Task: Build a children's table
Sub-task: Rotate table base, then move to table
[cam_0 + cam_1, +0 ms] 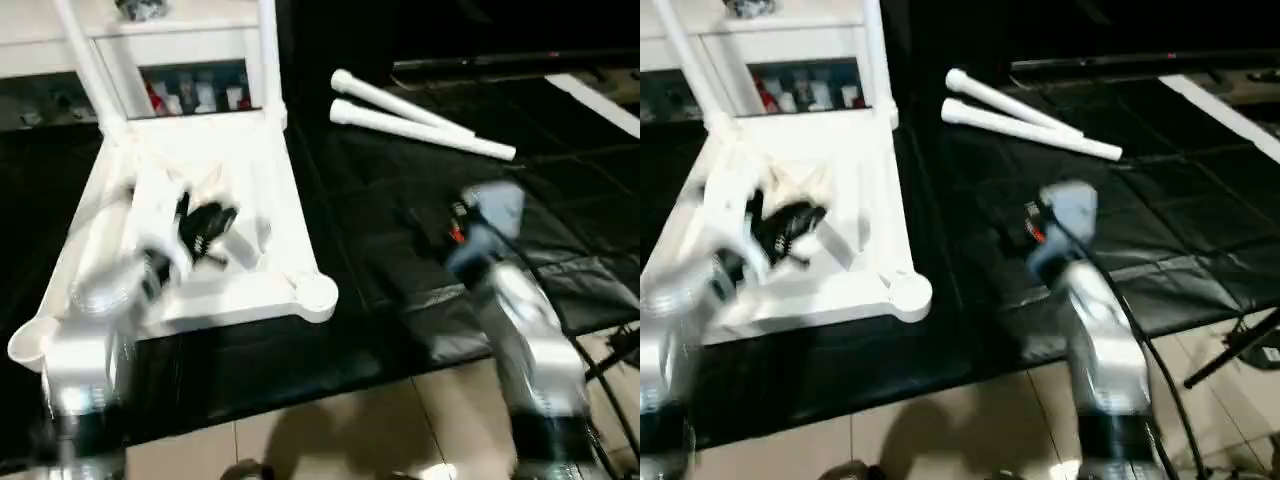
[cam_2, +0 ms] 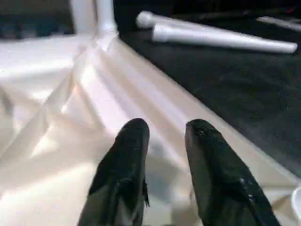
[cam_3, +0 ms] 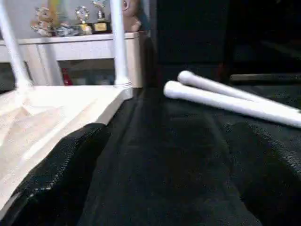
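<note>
Both tools gape: left tool (image 1: 205, 232) over tabletop (image 1: 270, 190), two legs (image 1: 268, 50) fitted, two loose legs (image 1: 420, 122).

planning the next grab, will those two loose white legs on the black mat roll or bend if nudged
The loose legs are round tubes lying flat, so a sideways nudge would likely roll them; their taper suggests a curved path. They look straight and rigid, probably stiff and light. The smooth plastic may slip in the right pincer.
</note>
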